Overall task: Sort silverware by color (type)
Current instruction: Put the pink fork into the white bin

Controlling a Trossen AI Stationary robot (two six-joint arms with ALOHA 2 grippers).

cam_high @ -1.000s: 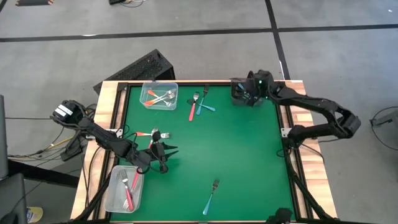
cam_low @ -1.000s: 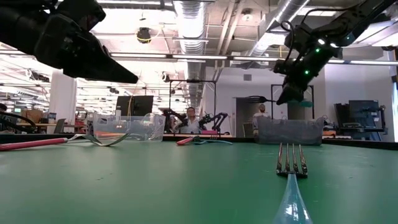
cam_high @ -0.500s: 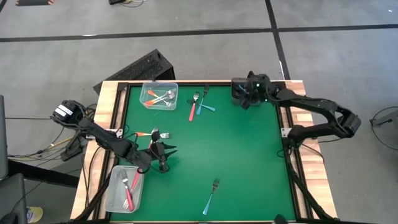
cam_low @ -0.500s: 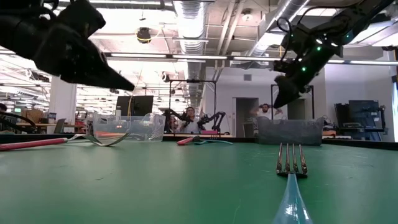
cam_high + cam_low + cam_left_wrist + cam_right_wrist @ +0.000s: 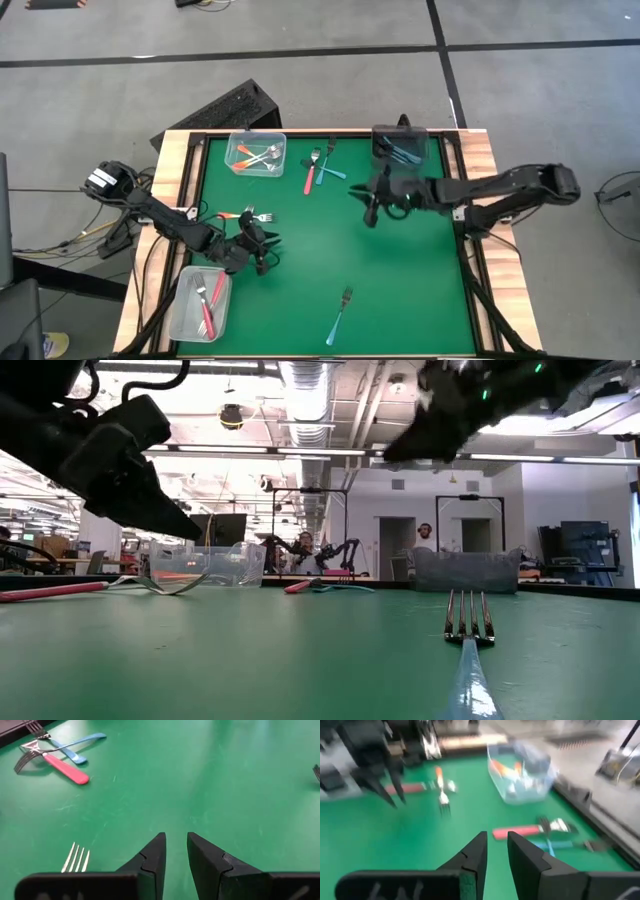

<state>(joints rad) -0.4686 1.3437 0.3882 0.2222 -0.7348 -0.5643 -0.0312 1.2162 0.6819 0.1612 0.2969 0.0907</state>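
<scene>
Loose forks lie flat on the green mat. A red one (image 5: 228, 215) and an orange one (image 5: 252, 214) are at the left. A red fork (image 5: 311, 176) crosses a blue one (image 5: 334, 172) at the far side. A blue fork (image 5: 339, 314) lies near the front. My left gripper (image 5: 265, 255) hovers just nearward of the left pair with its fingers slightly apart and holds nothing. My right gripper (image 5: 368, 212) hangs above the mat right of centre, also with its fingers slightly apart and holding nothing.
A clear bin (image 5: 255, 153) at the far left holds orange forks. A clear bin (image 5: 200, 302) at the near left holds red forks. A dark bin (image 5: 400, 146) at the far right holds blue forks. Bare mat (image 5: 400, 270) lies between the arms. People stand in the room behind.
My right gripper has left the place above the dark bin. It has swung toward the table's middle, nearward and leftward, stretching out high over the mat. My left gripper has dipped lower beside the left pair of forks. A blue fork has gone from my right gripper into the dark bin.
</scene>
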